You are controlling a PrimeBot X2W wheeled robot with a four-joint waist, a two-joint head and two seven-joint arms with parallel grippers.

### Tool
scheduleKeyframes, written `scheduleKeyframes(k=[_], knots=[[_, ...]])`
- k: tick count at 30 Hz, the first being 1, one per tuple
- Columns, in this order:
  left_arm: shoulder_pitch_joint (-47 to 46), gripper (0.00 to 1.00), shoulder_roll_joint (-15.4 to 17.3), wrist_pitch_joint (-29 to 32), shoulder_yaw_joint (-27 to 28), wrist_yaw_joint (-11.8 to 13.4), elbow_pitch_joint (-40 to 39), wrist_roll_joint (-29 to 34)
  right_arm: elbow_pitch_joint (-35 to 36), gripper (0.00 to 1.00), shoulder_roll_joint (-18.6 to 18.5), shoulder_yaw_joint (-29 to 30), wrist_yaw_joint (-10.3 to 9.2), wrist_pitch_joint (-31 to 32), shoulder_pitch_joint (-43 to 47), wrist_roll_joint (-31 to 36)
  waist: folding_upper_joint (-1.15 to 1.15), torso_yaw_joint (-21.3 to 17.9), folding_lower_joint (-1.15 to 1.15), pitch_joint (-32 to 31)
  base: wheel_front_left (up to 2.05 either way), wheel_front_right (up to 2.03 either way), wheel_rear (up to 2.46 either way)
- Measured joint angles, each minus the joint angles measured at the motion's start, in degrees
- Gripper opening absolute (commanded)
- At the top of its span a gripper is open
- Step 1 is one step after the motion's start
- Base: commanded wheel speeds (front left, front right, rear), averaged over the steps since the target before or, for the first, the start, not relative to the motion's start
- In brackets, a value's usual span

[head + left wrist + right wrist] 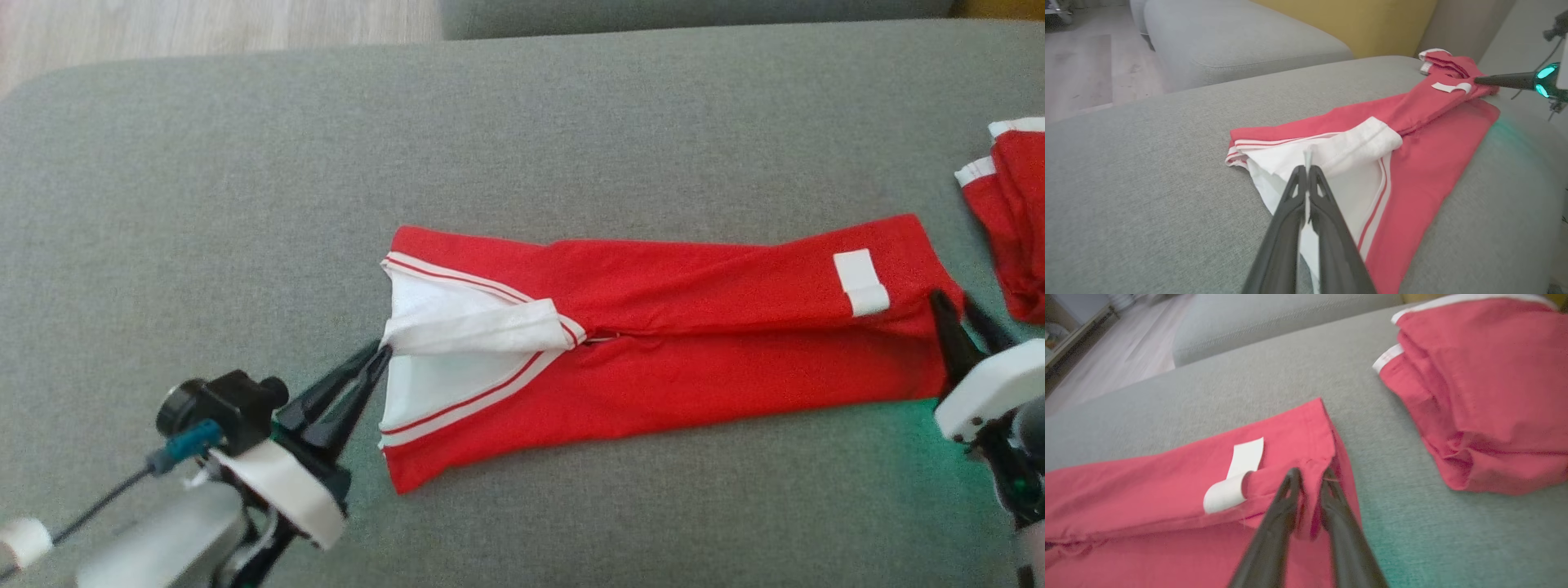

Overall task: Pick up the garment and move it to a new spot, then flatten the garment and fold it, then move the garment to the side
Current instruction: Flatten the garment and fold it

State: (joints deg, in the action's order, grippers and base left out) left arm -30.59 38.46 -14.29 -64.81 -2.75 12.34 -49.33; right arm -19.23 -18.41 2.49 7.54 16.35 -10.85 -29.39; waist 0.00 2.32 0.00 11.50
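Nearest, at about 7 o'clock in the head view, the left gripper (382, 349) is angling in from the lower corner. Its two dark fingers are pressing together and pinching the white edge at the garment's (694, 327) left end. At 4 o'clock the right gripper (955, 304) is meeting the opposite red hem. Its fingers are standing slightly apart with a fold of red cloth between them. I cannot tell whether they are gripping it, as the right wrist view is blurring there.

Between the two grippers, the garment is lying lengthwise across the middle of the grey sofa seat (245, 204). It is forming a long red strip running from 9 o'clock to 3 o'clock. White lining and striped trim are showing at the left end, and a white label (860, 282) is curling up near the right end.

Farther off, at 2 o'clock, a second red pile (1016, 229) is sitting on the seat, apart from the garment. At 11 o'clock a pale wooden floor (204, 24) is showing beyond the cushion.
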Motion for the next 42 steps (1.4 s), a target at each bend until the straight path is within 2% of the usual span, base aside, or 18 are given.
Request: scheduleKeyframes(k=[4, 8, 12, 16, 18, 20, 23, 27, 28, 29, 30, 31, 37, 42], knots=[[5.6, 1.00, -5.3, 0.0, 7.7, 3.7, 0.4, 1.7, 1.0, 1.00, 2.7, 5.0, 0.00, -4.7, 1.1, 3.0, 0.00, 0.0, 0.00, -1.2, 0.00, 0.00, 0.00], [14.2, 1.00, -12.2, 0.0, 19.7, 8.0, -1.4, 6.0, 0.8, 1.00, 6.5, 8.9, 0.00, -8.7, 4.4, 4.9, 0.00, 0.1, 0.00, -2.5, 0.00, 0.00, 0.00], [22.9, 1.00, -18.4, 0.0, 31.8, 11.9, -4.7, 16.0, -1.0, 1.00, 10.5, 11.1, 0.00, -9.7, 5.8, 6.2, 0.00, 0.7, -0.01, -3.8, 0.00, 0.00, 0.00], [29.2, 1.00, -23.5, 0.0, 39.4, 17.1, -8.4, 28.9, -3.2, 1.00, 11.2, 13.9, 0.00, -10.2, 5.3, 7.9, 0.00, 2.5, -0.01, -4.7, 0.00, 0.00, 0.00], [31.2, 1.00, -25.5, -0.1, 41.3, 19.1, -10.1, 34.2, -5.2, 1.00, 11.2, 16.2, 0.00, -10.4, 4.5, 9.8, 0.00, 3.7, -0.01, -5.0, 0.00, 0.00, 0.00], [32.6, 1.00, -27.0, -0.2, 41.4, 19.9, -11.6, 38.6, -7.8, 1.00, 11.2, 18.3, 0.00, -10.5, 3.1, 11.7, 0.00, 4.8, -0.01, -5.3, 0.00, 0.00, 0.00], [34.2, 1.00, -29.0, -0.4, 41.2, 19.9, -12.7, 42.1, -12.2, 1.00, 11.2, 21.4, 0.00, -10.0, 0.4, 14.4, 0.00, 6.5, -0.01, -5.7, 0.00, 0.00, 0.00], [34.9, 1.00, -30.1, -0.4, 41.2, 19.8, -12.7, 44.2, -19.4, 1.00, 11.3, 24.4, 0.00, -4.9, -2.2, 17.6, 0.00, 8.1, 0.00, -5.8, 0.00, 0.00, 0.00], [35.0, 1.00, -30.2, -0.4, 41.3, 19.8, -12.6, 44.6, -20.0, 0.93, 11.3, 24.7, 0.00, -4.6, -2.6, 18.0, 0.00, 8.3, -0.01, -5.8, 0.00, 0.00, 0.00], [35.2, 1.00, -30.3, -0.4, 41.5, 19.8, -12.5, 44.9, -20.5, 0.76, 11.3, 25.1, 0.00, -3.9, -3.2, 18.0, 0.00, 8.5, -0.01, -5.8, 0.00, 0.00, 0.00], [35.4, 1.00, -30.4, -0.4, 41.9, 19.6, -12.3, 44.9, -20.8, 0.09, 11.4, 25.1, 0.00, -3.4, -3.8, 17.9, 0.00, 8.5, -0.01, -5.8, 0.00, 0.00, 0.00], [35.6, 1.00, -30.6, -0.4, 42.4, 19.3, -12.0, 44.9, -21.0, 0.00, 11.6, 24.8, 0.00, -3.1, -4.2, 17.5, 0.00, 8.4, 0.00, -5.9, 0.00, 0.00, 0.00], [36.5, 1.00, -30.9, -0.4, 44.4, 18.8, -11.3, 45.6, -19.5, 0.00, 11.7, 21.9, 0.00, -4.4, -3.7, 15.3, 0.00, 7.0, 0.00, -6.4, 0.00, 0.00, 0.00], [36.8, 1.00, -31.0, -0.4, 44.8, 17.9, -11.3, 45.9, -16.2, 0.00, 7.6, 23.1, 0.00, -4.7, -3.1, 12.2, 0.00, 5.3, 0.00, -7.1, 0.00, 0.00, 0.00]])
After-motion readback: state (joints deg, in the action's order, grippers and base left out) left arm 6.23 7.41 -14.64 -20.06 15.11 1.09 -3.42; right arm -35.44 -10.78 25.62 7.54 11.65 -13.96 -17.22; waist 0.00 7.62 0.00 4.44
